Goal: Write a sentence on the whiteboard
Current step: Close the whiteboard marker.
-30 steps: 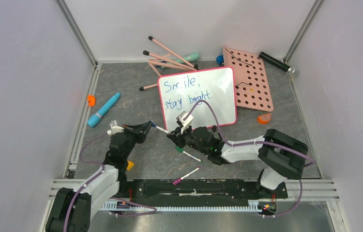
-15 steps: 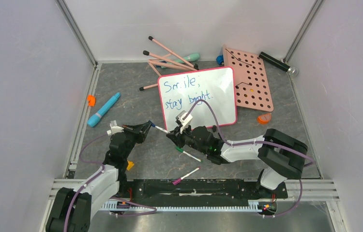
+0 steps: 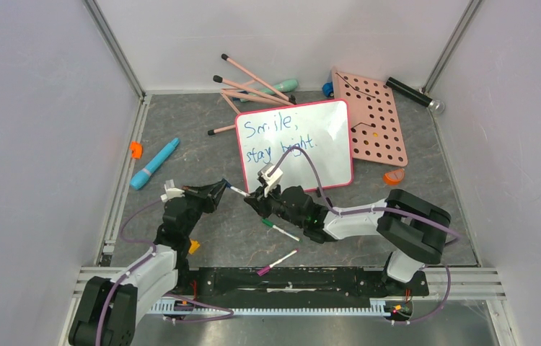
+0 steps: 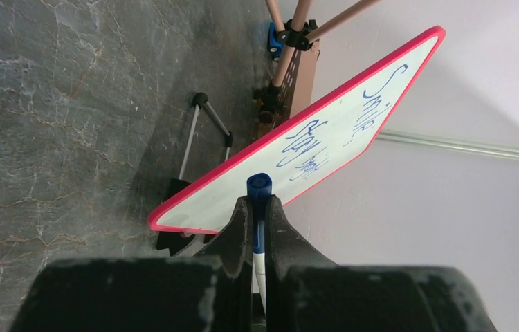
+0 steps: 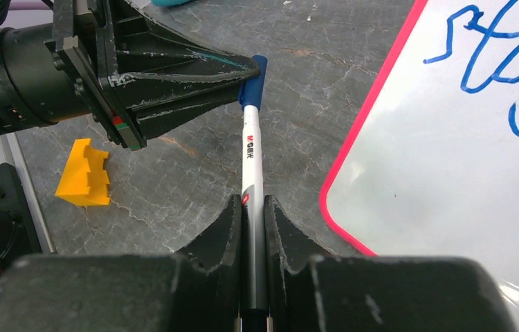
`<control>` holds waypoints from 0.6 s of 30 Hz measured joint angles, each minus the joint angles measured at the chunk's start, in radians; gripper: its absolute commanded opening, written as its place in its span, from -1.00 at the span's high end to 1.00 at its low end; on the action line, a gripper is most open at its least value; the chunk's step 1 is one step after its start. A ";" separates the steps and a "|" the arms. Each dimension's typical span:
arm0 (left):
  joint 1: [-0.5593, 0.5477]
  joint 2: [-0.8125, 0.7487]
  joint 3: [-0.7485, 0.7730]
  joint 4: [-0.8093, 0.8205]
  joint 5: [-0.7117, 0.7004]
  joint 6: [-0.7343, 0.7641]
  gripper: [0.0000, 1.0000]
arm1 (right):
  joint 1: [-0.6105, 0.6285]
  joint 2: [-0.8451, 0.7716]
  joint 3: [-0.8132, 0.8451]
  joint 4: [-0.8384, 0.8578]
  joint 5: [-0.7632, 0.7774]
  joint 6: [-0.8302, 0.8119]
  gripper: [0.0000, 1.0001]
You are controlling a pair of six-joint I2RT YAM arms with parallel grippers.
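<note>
The whiteboard point(image 3: 329, 155) stands tilted on its feet at the middle back, with the sentence point(image 3: 275, 138) in blue, "Smile, stay bright." A white marker point(image 3: 237, 192) with a blue cap spans between my two grippers just in front of the board's near-left corner. My left gripper point(image 3: 223, 189) is shut on the blue cap point(image 4: 259, 185). My right gripper point(image 3: 252, 200) is shut on the marker's white barrel point(image 5: 250, 159). In the right wrist view the board point(image 5: 450, 194) lies to the right of the marker, and the left gripper point(image 5: 253, 72) pinches the cap ahead.
A pink pegboard point(image 3: 376, 126) lies right of the board; pink sticks point(image 3: 249, 86) lie behind it. A blue tool point(image 3: 154, 163) lies at the left. A green-capped marker point(image 3: 280, 230) and a pink-capped one point(image 3: 276, 262) lie near the front. A yellow block point(image 5: 85, 173) sits by the left arm.
My right gripper has shifted slightly left and away with the marker barrel, closer to the left gripper. The left arm has hardly moved.
</note>
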 measured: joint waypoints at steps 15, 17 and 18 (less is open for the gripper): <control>-0.028 -0.167 0.023 -0.140 -0.079 -0.113 0.96 | 0.001 0.047 0.113 -0.009 0.021 -0.102 1.00; -0.046 -0.189 0.054 -0.198 -0.115 -0.114 0.96 | 0.000 0.048 0.124 -0.011 0.022 -0.124 1.00; -0.055 -0.196 0.072 -0.225 -0.136 -0.113 0.96 | 0.000 0.047 0.130 -0.010 0.022 -0.137 1.00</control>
